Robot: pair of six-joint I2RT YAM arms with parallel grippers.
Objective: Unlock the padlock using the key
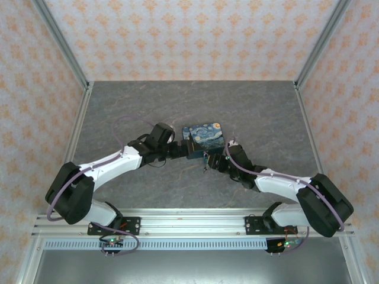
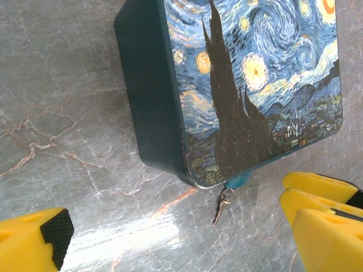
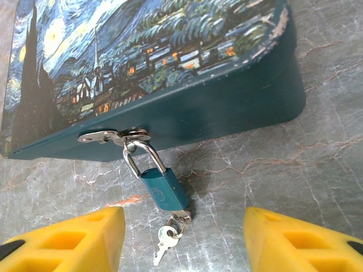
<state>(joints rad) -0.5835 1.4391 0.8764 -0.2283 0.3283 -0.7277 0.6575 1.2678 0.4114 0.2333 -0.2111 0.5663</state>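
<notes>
A small teal padlock [image 3: 164, 190] with a silver shackle hangs from the metal hasp [image 3: 110, 136] of a flat box [image 3: 215, 110] printed with a starry-night painting. A silvery key [image 3: 182, 215] sits in the padlock's underside, and a ring ties a second small key [image 3: 164, 241] to it, lying on the table. My right gripper [image 3: 182, 226] is open, its yellow fingers [image 3: 85, 241] either side of the padlock and keys, touching neither. My left gripper [image 2: 176, 238] is open near the box's corner [image 2: 193, 175], with the padlock [image 2: 238, 181] and dangling key [image 2: 222, 207] just ahead.
The box [image 1: 204, 139] lies mid-table on grey marbled stone [image 1: 148, 106], with both grippers meeting at its near edge. Patterned walls and metal frame rails [image 1: 80, 118] enclose the table on three sides.
</notes>
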